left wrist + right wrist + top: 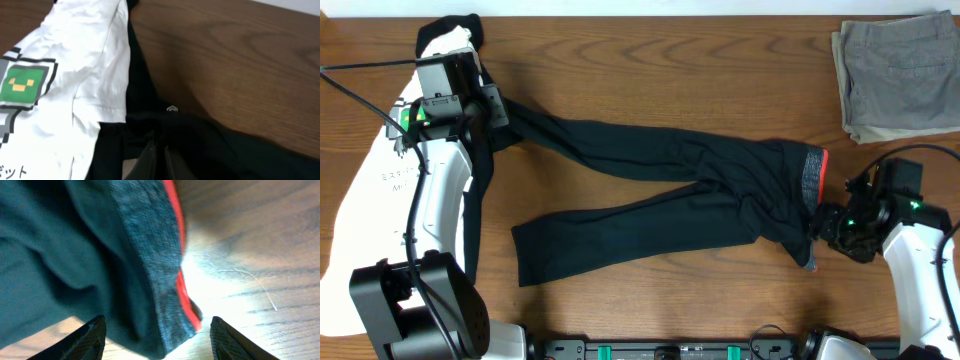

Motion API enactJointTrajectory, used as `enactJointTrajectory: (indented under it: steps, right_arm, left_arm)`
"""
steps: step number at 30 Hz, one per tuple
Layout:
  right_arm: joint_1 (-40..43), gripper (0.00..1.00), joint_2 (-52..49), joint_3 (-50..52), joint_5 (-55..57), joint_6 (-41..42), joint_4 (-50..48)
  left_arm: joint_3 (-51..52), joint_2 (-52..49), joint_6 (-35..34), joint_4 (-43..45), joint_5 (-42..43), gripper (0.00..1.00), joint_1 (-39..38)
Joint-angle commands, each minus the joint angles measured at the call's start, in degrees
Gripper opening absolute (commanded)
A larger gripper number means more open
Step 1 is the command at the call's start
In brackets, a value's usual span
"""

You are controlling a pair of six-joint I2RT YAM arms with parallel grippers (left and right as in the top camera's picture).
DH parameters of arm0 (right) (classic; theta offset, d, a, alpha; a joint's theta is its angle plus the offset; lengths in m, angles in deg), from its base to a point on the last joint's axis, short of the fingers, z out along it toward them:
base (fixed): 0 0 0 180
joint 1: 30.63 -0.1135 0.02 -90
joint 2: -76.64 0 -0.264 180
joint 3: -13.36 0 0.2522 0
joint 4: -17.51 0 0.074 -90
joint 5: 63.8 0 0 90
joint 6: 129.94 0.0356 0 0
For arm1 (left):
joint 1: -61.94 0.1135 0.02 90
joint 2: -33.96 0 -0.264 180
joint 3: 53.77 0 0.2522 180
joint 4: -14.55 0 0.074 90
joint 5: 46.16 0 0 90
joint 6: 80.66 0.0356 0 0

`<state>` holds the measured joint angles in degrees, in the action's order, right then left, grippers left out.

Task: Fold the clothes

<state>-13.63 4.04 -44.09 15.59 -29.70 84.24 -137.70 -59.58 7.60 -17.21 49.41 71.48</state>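
Fingers (90, 337) of right gripper (157, 340) straddle trousers (660, 190) — left gripper (158, 161) pinches leg

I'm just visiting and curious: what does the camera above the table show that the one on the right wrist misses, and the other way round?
Only the overhead view shows the whole black trousers with both legs spread out, a white T-shirt on the left and folded grey-olive trousers in the far right corner. Only the right wrist view shows the right end effector open, one finger on each side of the waistband end. Both show that grey waistband with its red edge and the wooden table.
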Motion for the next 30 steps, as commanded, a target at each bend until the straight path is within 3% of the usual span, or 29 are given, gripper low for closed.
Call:
enactJointTrajectory:
  steps: [1, 16, 26, 30]
  right_arm:
    - [-0.17, 0.64, -0.17, 2.69, 3.82, 0.68, -1.07]
    - [-0.2, 0.67, -1.2, 7.74, 3.65, 1.29, -8.24]
    - [-0.2, 0.65, -4.79, 11.52, -6.1, -1.14, -14.23]
    - [-0.2, 0.51, -5.68, 11.52, -9.18, -2.6, -14.56]
  left_arm:
    - [-0.94, -0.04, -0.74, 0.5, -0.7, 0.06, 0.02]
    - [-0.94, -0.81, -0.74, 1.14, -0.7, 0.06, 0.02]
    - [-0.94, -0.83, -2.69, 1.33, -0.7, 0.06, 0.02]
    - [-0.94, -0.83, -3.32, 1.38, -0.7, 0.06, 0.02]
